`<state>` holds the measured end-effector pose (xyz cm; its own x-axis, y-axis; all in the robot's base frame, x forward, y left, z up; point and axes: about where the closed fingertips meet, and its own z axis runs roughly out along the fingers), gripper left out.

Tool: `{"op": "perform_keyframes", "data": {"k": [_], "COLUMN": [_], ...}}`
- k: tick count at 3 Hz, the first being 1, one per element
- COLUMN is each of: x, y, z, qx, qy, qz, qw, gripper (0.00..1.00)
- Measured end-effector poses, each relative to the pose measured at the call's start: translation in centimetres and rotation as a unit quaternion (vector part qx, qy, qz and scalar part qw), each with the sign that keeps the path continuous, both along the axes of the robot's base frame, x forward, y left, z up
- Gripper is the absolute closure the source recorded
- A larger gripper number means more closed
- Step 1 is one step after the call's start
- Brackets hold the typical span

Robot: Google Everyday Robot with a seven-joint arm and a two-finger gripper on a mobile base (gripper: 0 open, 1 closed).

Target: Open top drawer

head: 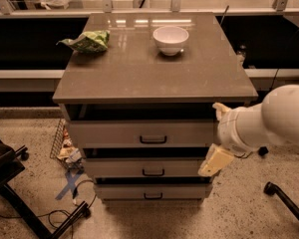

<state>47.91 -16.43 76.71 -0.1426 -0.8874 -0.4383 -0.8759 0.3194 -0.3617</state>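
The top drawer (144,133) is the uppermost of three pale grey drawer fronts under the brown cabinet top (154,68). It has a small dark handle (153,140) at its middle and stands shut, with a dark gap above it. My gripper (217,136) comes in from the right on a white arm (271,121). Its two cream fingers (215,161) are spread apart, one at the drawer's upper right corner, one lower by the middle drawer (149,168). It holds nothing and sits well right of the handle.
A white bowl (170,39) and a green crumpled bag (85,41) sit on the cabinet top. The bottom drawer (152,192) is shut. A black chair base (20,198) is at the left, a wire basket (60,141) by the cabinet, a black leg (286,203) at the right.
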Motion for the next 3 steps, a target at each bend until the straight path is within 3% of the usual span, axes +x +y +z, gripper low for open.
{"op": "perform_keyframes", "data": {"k": [3], "x": [5.2], "y": [2.7], "z": [-7.6], "qx": [-0.008], "qy": [0.034], "qz": [0.016], "qw": [0.9993], "gripper": [0.0]}}
